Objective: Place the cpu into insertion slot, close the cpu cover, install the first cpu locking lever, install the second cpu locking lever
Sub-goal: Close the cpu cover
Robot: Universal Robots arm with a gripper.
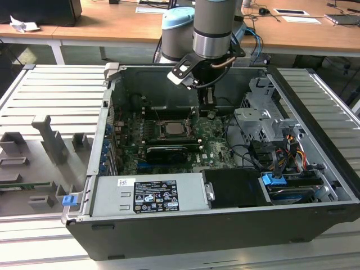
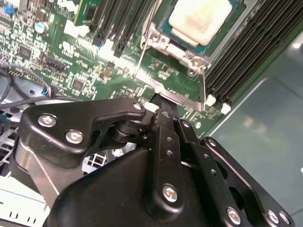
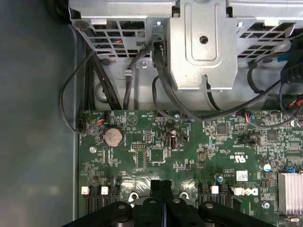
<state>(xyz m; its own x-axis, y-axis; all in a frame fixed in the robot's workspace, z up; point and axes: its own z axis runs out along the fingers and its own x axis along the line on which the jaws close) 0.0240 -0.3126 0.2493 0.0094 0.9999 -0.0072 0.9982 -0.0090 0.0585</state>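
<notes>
While the hand (image 2: pixel 159 105) has its fingers together, clamping nothing I can see, its tip is at the insertion slot's (image 2: pixel 177 94) metal rim. The cpu (image 2: pixel 201 19) sits seated just beyond, toward the exterior view's left, framed by the cpu cover (image 2: pixel 158 40).

Diffuse overhead light fills the exterior view evenly, leaving the computer case (image 1: pixel 169 239) interior in soft shadow. In the second wrist view glare bleaches the cpu (image 2: pixel 201 21) top. In the first wrist view the motherboard (image 3: pixel 189 158) is evenly lit, its surroundings plainly lit too.
</notes>
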